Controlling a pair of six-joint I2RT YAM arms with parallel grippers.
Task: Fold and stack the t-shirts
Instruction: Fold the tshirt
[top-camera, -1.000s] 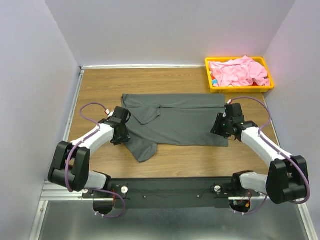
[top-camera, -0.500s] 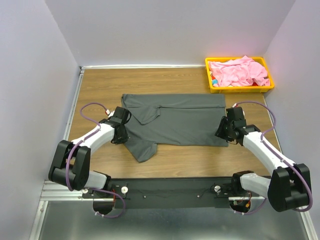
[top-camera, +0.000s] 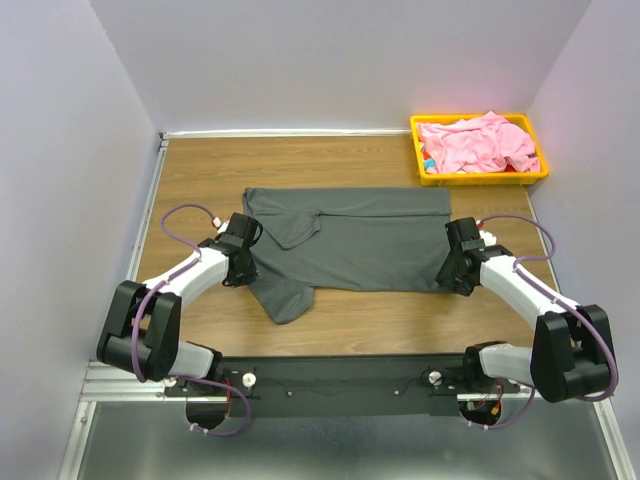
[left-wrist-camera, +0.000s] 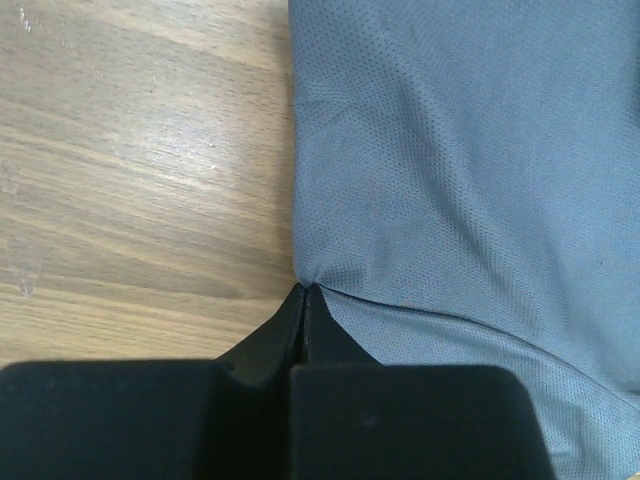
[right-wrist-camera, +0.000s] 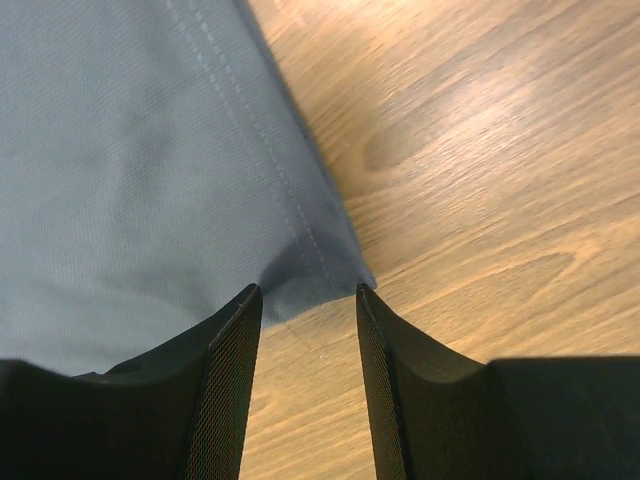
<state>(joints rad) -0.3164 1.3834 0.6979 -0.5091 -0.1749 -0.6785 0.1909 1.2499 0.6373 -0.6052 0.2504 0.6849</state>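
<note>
The dark charcoal grey t-shirt (top-camera: 350, 240) lies spread flat on the wooden table, one sleeve folded over its upper left part and another sticking out at the lower left. My left gripper (top-camera: 240, 270) is shut, pinching the shirt's left edge (left-wrist-camera: 305, 285). My right gripper (top-camera: 455, 278) is open at the shirt's near right corner; its fingertips straddle the hemmed corner (right-wrist-camera: 320, 270) on the table. The light pink t-shirt (top-camera: 478, 143) lies crumpled in the yellow tray (top-camera: 420, 172) at the far right.
Bare wooden table (top-camera: 200, 170) surrounds the grey shirt. Grey walls enclose the left, back and right sides. A black rail (top-camera: 340, 375) with the arm bases runs along the near edge.
My right gripper has moved nearer along the shirt's right edge to its near right corner. The left gripper has hardly moved.
</note>
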